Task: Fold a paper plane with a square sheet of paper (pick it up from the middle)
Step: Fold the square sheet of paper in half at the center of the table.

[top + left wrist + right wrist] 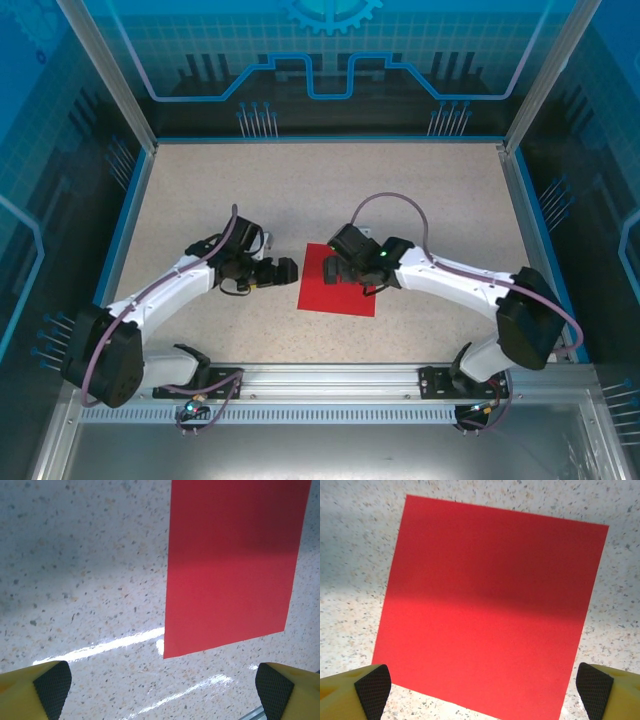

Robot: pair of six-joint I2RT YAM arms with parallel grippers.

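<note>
While poised over the square sheet of paper (340,298) with the right gripper (484,686), held its jaws wide and closed on nothing (black pads (372,690) at both lower corners of the wrist view). Found the sheet flat and unfolded near the middle of the speckled table (300,190), partly shaded by that arm. Held the left gripper (162,687) just beside the sheet's left edge, low over bare tabletop, with jaws equally wide.

White arms (170,287), black joints (108,356), purple cables (392,197)
</note>
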